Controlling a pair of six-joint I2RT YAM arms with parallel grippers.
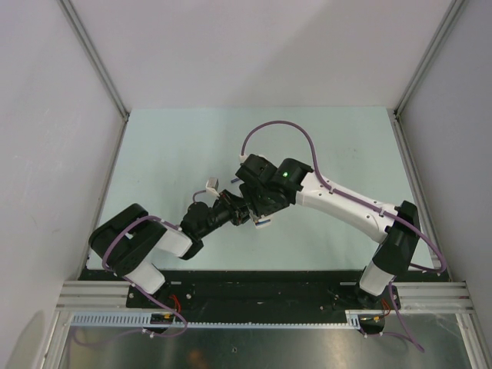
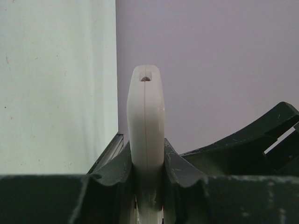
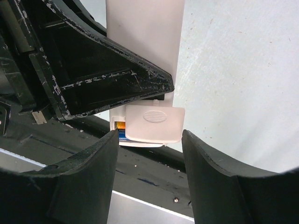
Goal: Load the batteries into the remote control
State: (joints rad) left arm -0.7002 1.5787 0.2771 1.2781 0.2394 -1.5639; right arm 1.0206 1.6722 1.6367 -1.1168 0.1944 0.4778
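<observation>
My left gripper (image 2: 145, 161) is pressed together on the remote control (image 2: 145, 116). It holds the remote edge-on so the battery end is steady and free to work on. To the right, my right gripper (image 3: 149, 136) stands spread, a finger either side of the battery cover (image 3: 154, 122), placed, I judge, to push it shut. The blue-and-orange sliver at the cover's left edge is probably one of the batteries (image 3: 121, 131), seated inside.
</observation>
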